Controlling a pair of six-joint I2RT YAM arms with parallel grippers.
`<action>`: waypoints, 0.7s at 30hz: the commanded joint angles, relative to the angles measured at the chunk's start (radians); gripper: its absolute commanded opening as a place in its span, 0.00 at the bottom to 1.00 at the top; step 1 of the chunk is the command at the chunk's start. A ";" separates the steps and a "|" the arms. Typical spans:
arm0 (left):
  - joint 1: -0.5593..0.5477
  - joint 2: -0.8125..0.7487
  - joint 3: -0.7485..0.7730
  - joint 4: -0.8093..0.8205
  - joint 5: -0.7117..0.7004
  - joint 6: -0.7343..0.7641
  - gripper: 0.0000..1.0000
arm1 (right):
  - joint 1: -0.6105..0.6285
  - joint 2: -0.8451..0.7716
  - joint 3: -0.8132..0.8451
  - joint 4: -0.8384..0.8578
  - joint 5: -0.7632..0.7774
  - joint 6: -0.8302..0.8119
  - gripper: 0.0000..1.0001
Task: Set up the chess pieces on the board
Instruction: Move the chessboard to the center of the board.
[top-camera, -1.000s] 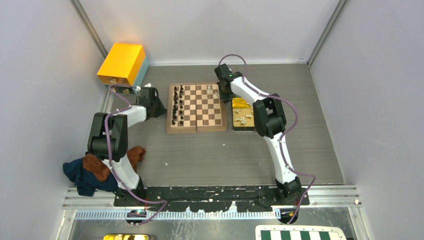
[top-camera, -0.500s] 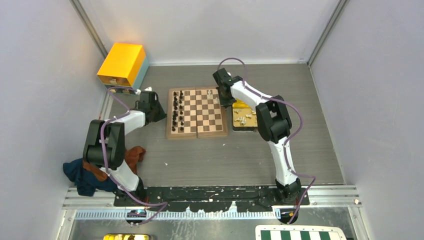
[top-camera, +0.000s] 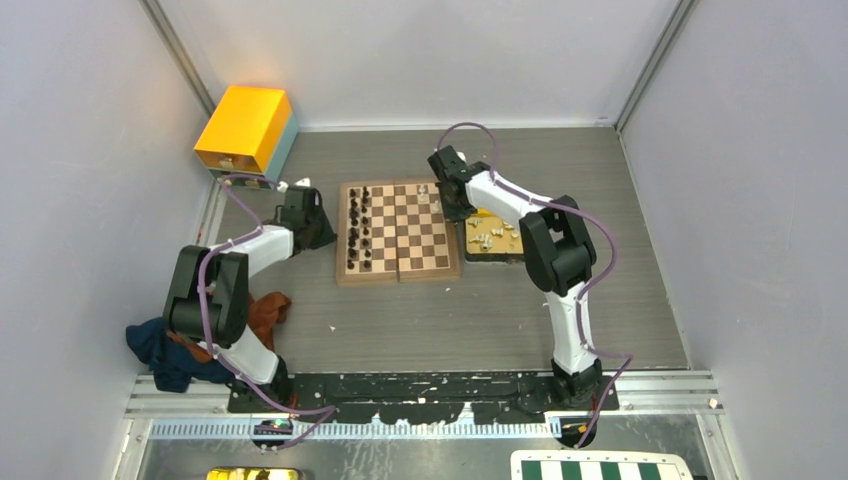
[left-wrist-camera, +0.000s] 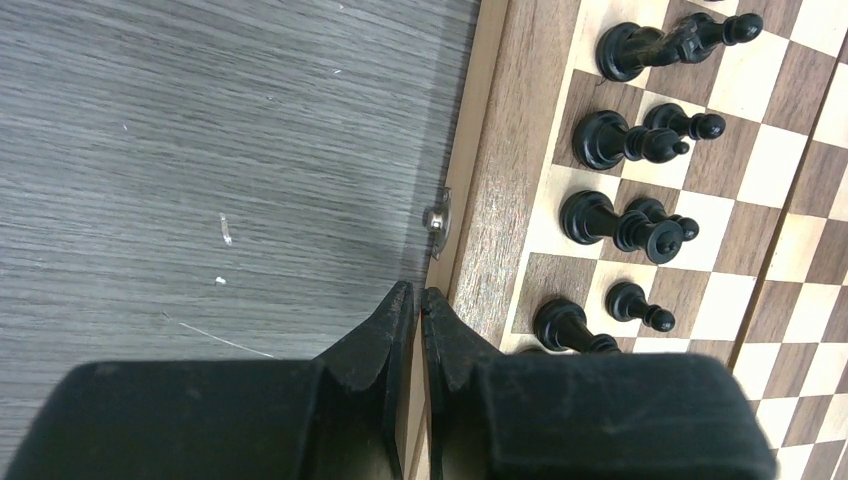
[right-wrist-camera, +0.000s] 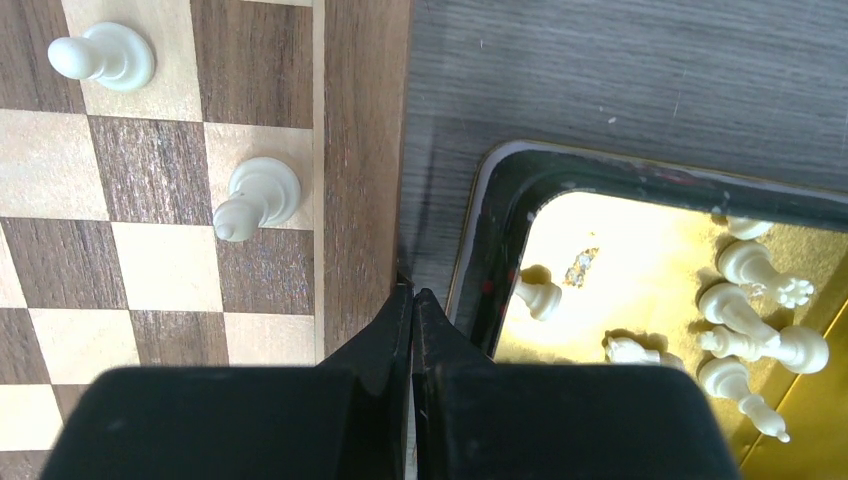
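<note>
Wooden board (top-camera: 405, 236) lies nearer and more skewed than a second ago, probably nudged. The left fingers (left-wrist-camera: 400, 312), closed and empty, sit at its left frame. The right fingers (right-wrist-camera: 400, 312), closed and empty, sit between the board and gold tray (right-wrist-camera: 482, 228). Black pieces (top-camera: 360, 226) are placed; most white pieces (right-wrist-camera: 752, 322) await. Grey worktop (top-camera: 400, 330), pale walls.

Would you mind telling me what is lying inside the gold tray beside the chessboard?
Several cream-white chess pieces lie loose in the gold tray, some tipped over. The right gripper hides the tray's near part, so a full count is impossible.
</note>
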 joint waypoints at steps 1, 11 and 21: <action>-0.055 -0.022 0.032 0.044 0.111 -0.019 0.11 | 0.053 -0.081 -0.047 0.084 -0.115 0.052 0.03; -0.084 0.006 0.069 0.030 0.104 -0.010 0.11 | 0.042 -0.109 -0.113 0.118 -0.114 0.060 0.02; -0.115 0.027 0.095 0.026 0.098 -0.011 0.11 | 0.019 -0.145 -0.163 0.135 -0.110 0.063 0.02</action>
